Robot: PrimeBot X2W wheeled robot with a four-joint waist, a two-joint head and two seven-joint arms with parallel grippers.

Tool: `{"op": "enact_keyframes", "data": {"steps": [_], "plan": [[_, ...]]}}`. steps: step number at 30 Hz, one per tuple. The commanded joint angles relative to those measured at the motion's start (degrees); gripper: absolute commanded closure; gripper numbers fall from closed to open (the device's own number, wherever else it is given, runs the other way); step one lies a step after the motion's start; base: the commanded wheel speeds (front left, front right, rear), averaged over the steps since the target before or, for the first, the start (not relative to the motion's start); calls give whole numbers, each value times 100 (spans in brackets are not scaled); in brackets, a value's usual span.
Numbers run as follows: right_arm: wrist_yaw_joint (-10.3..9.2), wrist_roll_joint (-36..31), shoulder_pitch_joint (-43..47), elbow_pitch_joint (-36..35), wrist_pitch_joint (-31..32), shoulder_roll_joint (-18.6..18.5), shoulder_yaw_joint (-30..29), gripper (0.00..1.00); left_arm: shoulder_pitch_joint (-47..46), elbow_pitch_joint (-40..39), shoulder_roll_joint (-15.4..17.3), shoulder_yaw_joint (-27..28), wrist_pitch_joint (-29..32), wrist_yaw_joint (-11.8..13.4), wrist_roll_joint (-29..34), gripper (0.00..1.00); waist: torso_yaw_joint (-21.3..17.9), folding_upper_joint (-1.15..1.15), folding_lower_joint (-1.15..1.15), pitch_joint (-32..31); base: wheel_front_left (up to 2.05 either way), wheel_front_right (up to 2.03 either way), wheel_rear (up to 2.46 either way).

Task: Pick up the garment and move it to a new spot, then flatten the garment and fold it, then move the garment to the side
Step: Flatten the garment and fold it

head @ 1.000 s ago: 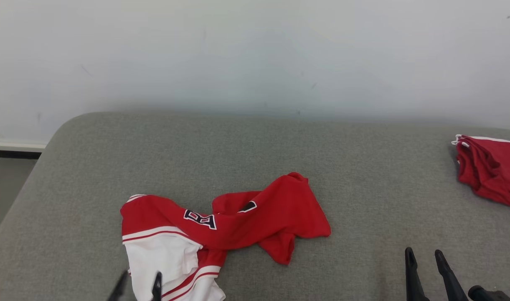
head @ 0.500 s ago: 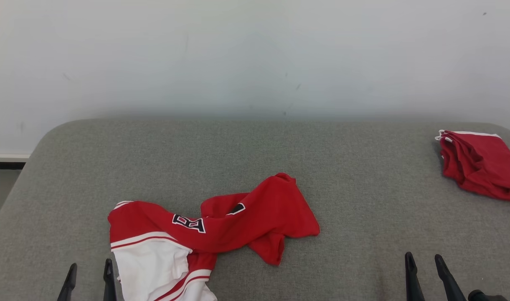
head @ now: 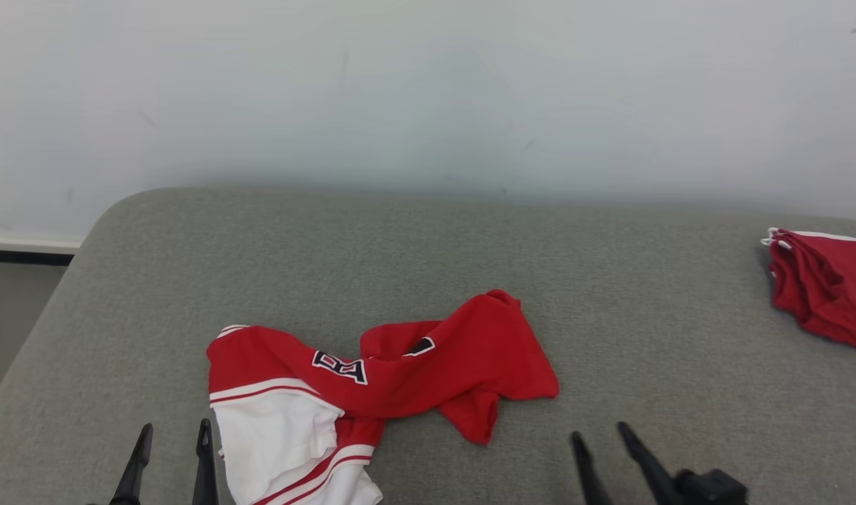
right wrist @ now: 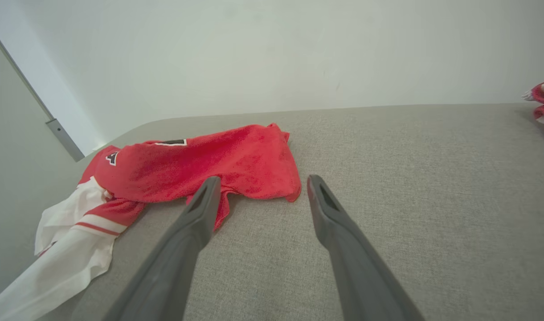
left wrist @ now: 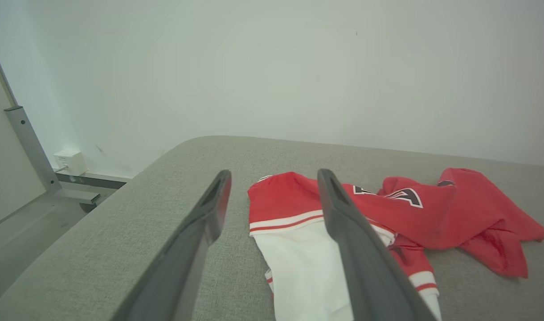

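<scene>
Comparing with a second ago: the left claw point(head: 175, 424) then hung over the white panel of the crumpled red-and-white lettered jersey garment point(head: 399, 372). It now stands clear of the cloth, with the white edge just to that claw's right. Its fingers are spread wide and hold nothing.

The right claw point(head: 598, 429) has shifted inward. The garment's red end now lies near it, ahead and to its left, not touching. It is also spread wide and empty.

The head camera swung aside and back. The garment has not moved on the grey woven padded surface point(head: 428, 245).

In the left wrist view, the garment's striped corner lies just ahead of the fingertips.

A second red garment, folded point(head: 824, 287), sits well off to the right claw's right.

Reading: the claws now flank the garment, one at each end, probably lining up a two-handed pickup. No grasp has been made, so the move to a new spot is not yet begun.
</scene>
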Motion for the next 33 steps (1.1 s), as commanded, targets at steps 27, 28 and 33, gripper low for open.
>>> {"op": "enact_keyframes", "data": {"steps": [27, 28, 33], "plan": [[-13, 666, -2700, 4020, -8, 216, 1996, 100, -595, 213, -261, -435, -17, -165, 181, 0, 1201, 0, 0, 508, 0, 0, 0], [-13, 702, -2752, 4006, -9, 193, 1951, 100, -595, 216, -265, -429, -17, -149, 183, 0, 1197, 0, 0, 503, 0, 0, 0], [-13, 817, -2482, 3584, -11, -111, 1669, 100, -439, 237, -268, -366, -17, -153, 204, 0, 1023, 0, 0, 358, 0, 0, 0]]}}
